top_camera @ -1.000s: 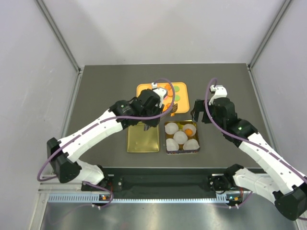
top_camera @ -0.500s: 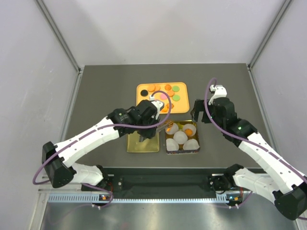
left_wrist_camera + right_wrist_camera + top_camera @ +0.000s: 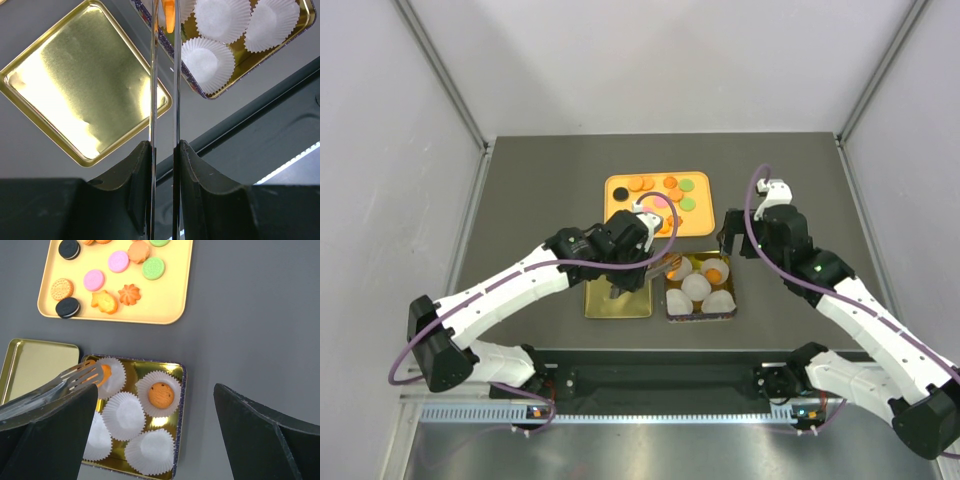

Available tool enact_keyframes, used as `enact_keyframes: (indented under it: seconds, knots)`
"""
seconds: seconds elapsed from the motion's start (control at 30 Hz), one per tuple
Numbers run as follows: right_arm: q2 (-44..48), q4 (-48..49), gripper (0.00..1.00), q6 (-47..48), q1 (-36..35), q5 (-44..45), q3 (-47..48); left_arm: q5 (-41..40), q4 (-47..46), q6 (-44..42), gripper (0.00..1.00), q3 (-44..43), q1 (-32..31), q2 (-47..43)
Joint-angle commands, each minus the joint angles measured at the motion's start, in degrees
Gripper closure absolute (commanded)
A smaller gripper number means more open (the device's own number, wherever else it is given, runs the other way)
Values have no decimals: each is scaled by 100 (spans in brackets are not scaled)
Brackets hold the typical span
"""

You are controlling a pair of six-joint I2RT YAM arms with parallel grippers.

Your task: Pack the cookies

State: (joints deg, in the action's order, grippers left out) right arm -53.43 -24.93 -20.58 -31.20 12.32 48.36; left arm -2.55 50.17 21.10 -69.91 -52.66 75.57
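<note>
The dark table point(image 3: 540, 200) carries an orange tray point(image 3: 170, 295) at the far side. Nearer lie a gold lid point(image 3: 85, 85) and, just to its right, a gold tin point(image 3: 184, 385) lined with white paper cups point(image 3: 128, 415). The left gripper point(image 3: 164, 160) is clamped on metal tongs point(image 3: 65, 382), whose long axis runs from the lid's side to the tin's far-left cup. The blades pinch an orange cookie point(image 3: 103, 375) on edge, its long axis in line with them. Whether it touches the cup is unclear. The right gripper point(image 3: 733, 240) hangs beside the tin's far-right corner, fingers point(image 3: 50, 440) spread wide and empty. Loose cookies point(image 3: 118, 261) lie flat on the tray. One speckled cookie point(image 3: 160, 395) sits in the far-right cup.
</note>
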Motion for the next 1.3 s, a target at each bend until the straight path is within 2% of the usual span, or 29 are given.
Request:
enact_keyframes:
  seconds: [0.0, 0.37, 1.1, 1.27]
  knots:
    - [34, 243, 0, 1, 44, -1, 33, -18, -236, 34, 67, -5, -33, -78]
    - [34, 251, 0, 1, 44, -10, 51, -97, -236, -10, 61, -128, -33, -42]
    - [52, 252, 0, 1, 44, 8, 16, -229, -95, -168, 58, -567, -33, -104]
    - [52, 252, 0, 10, 44, -1, 25, -658, -122, -107, 57, -752, -25, -69]
